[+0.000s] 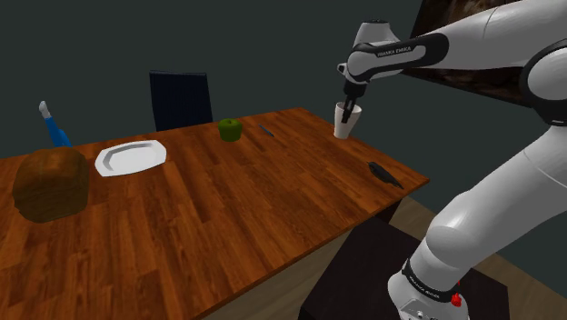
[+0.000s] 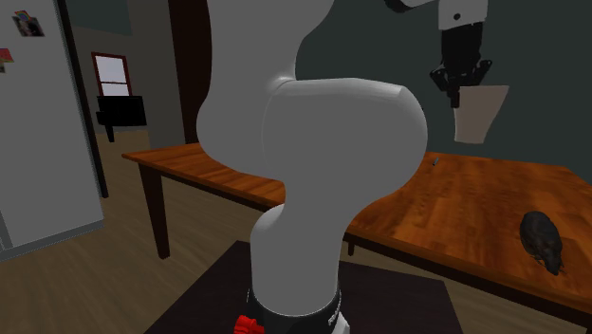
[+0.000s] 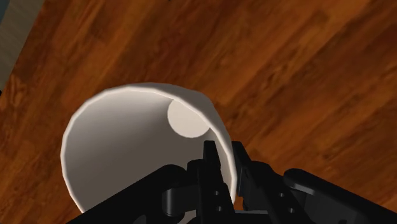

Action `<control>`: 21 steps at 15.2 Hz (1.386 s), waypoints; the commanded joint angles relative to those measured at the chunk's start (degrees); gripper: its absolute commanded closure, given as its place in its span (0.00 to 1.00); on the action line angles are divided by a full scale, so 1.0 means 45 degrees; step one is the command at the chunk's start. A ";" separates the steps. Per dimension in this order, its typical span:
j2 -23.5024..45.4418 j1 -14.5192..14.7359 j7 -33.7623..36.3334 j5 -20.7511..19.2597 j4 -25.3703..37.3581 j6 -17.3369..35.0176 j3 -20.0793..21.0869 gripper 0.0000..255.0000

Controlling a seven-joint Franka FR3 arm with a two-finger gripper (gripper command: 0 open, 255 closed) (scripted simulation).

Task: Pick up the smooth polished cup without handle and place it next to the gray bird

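You have a wooden table (image 1: 227, 205) with reddish-brown plank grain, running from the lower left of the shoulder view to right of centre. At the far left of that frame a brown rounded loaf (image 1: 50, 185) sits on it, with a white plate (image 1: 132, 157) just to its upper right. A green fruit (image 1: 230, 129) stands by the back edge at upper centre, a small grey piece (image 1: 266, 131) near it. A dark bird (image 1: 385, 174) lies near the right corner.

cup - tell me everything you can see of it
The cup is plain off-white, smooth, handleless, tapering from a wide open mouth to a small flat base, and empty. The claw is shut on its rim, one finger inside, one outside. It hangs slightly tilted above the wooden table, touching nothing else.
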 commanded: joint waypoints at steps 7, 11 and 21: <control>0.0260 -0.0040 0.0104 -0.0068 -0.1134 0.1401 -0.0087 1.00; 0.0477 -0.0056 0.0148 -0.0089 -0.1622 0.2103 -0.0134 1.00; 0.1234 -0.0087 0.0233 -0.0101 -0.2663 0.3890 -0.0253 1.00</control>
